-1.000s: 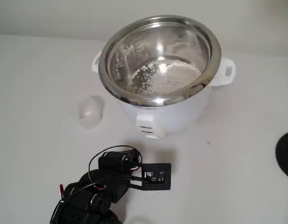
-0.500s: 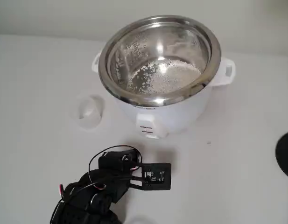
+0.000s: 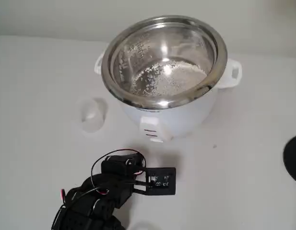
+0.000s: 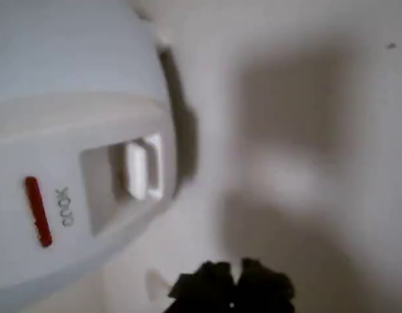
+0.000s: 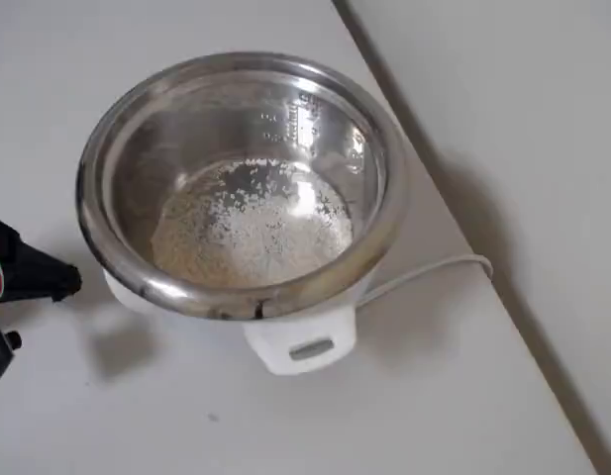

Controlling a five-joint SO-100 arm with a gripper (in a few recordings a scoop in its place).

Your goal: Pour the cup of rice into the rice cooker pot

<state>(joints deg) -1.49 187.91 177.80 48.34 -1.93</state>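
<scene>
Rice (image 3: 169, 79) lies on the bottom of the rice cooker pot (image 3: 219, 45), far centre of the counter (image 3: 37, 158). Cup (image 3: 92, 114) stands upright just left of the cooker, apart from it, probably empty. End effector (image 4: 232, 287) sits near the cooker's front; blurred, can't tell its opening; nothing visibly held.

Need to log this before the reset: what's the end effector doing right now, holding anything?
End effector: only dark fingertips show at the bottom edge of the wrist view, nothing between them; open or shut cannot be told. The cup stands on the table, apart from it.
</scene>
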